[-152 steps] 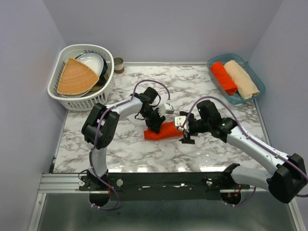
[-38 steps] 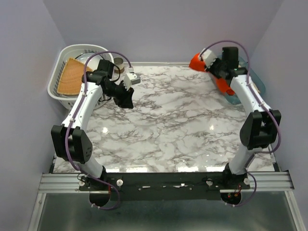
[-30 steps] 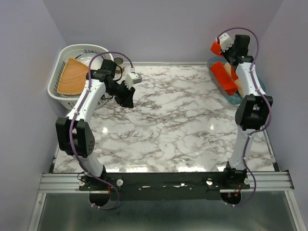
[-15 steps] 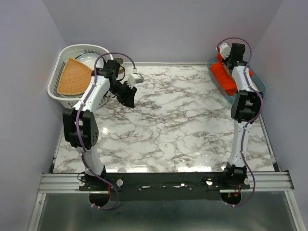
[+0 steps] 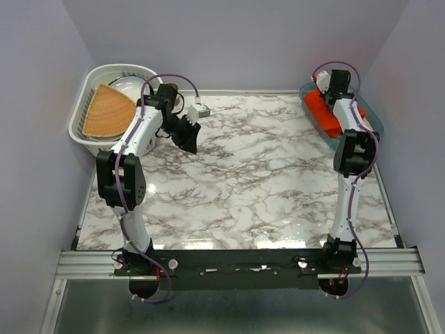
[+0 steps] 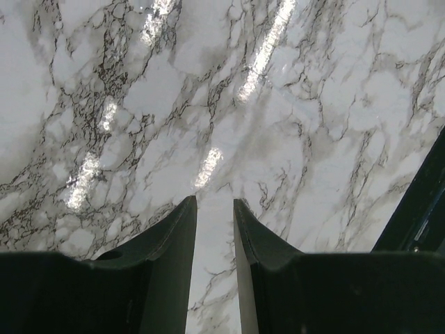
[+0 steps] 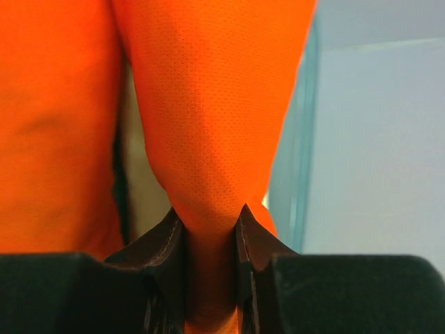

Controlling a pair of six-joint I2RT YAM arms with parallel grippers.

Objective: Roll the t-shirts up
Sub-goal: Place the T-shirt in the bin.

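Observation:
In the right wrist view my right gripper is shut on a rolled orange-red t-shirt, which reaches down into the blue bin. A second orange-red t-shirt lies beside it on the left. Seen from above, the right gripper is over the bin at the back right, with orange cloth showing under the arm. My left gripper hangs over bare marble, jaws slightly apart with nothing between them. In the top view the left gripper sits near the white basket.
A white basket at the back left holds a tan woven wedge mat and a bowl. A small round tin stands behind the left arm. Walls close in on three sides of the marble table.
My right arm has carried the rolled t-shirt from the table's middle down into the blue bin. The left arm has folded in slightly, its gripper moving from the table's middle toward the basket.

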